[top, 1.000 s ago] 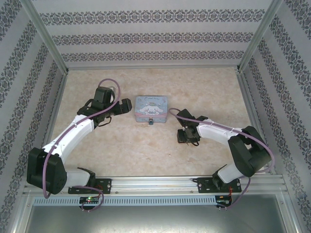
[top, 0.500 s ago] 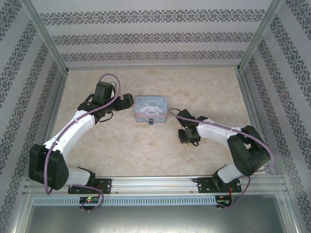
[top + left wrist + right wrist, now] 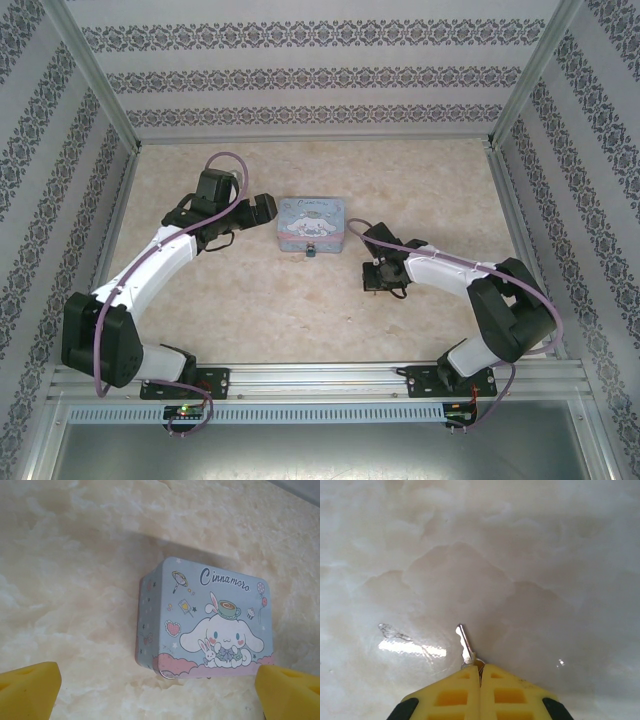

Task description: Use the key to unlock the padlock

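Padlock (image 3: pixel 311 250): I count one, touching the tin box's (image 3: pixel 311 222) near edge, apart from both jaws.
Right jaws: right of the box, pinched tight on one key (image 3: pixel 465 644), blade poking out over the bench (image 3: pixel 545 555).
Left jaws: spread wide, just beside the box's left end.

I see my left arm (image 3: pixel 158 266) and right arm (image 3: pixel 442 268) in white shells with black joints, a purple cable (image 3: pixel 226 154) along each. Left pads (image 3: pixel 27 690) are plain yellow; right pads (image 3: pixel 452 696) have rectangular recesses.
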You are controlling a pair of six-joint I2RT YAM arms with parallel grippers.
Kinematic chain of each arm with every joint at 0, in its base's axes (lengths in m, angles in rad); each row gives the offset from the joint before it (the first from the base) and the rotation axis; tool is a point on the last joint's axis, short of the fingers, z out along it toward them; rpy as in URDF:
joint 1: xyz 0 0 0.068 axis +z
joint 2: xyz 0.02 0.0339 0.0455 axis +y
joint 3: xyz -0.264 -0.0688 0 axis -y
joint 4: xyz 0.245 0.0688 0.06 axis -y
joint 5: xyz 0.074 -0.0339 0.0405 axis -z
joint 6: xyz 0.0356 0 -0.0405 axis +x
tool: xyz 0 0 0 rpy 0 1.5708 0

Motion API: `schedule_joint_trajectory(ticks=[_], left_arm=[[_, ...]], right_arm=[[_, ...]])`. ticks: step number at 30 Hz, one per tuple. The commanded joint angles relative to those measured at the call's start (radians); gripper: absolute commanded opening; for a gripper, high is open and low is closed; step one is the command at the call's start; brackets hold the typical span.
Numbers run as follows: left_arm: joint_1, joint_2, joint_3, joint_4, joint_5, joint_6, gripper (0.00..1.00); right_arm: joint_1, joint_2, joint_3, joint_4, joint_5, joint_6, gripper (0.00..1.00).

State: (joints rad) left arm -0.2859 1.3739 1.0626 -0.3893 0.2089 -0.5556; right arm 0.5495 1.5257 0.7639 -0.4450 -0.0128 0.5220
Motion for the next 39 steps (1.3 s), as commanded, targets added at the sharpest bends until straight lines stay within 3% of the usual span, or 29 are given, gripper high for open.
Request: schedule_joint_trajectory(ticks=[1,15,24,39], left_arm=[[0.007,0.011,-0.009,0.022,0.038,-0.012,1.00],[-0.024,0.059,-0.079,0.188,0.238,-0.121,1.00],[-0.135,0.131,-0.175,0.500,0.340,-0.391,0.99],[-0.290,0.260,-0.170,0.709,0.309,-0.547,0.73]], right_arm=[[-0.021,-0.033,0.006,-0.020,-0.063,-0.025,0.00],[-0.125,-0.168,-0.044,0.067,-0.243,-0.039,0.00],[-0.116,-0.199,-0.056,0.212,-0.343,0.125,0.00],[-0.052,-0.220,-0.011,0.359,-0.372,0.300,0.00]])
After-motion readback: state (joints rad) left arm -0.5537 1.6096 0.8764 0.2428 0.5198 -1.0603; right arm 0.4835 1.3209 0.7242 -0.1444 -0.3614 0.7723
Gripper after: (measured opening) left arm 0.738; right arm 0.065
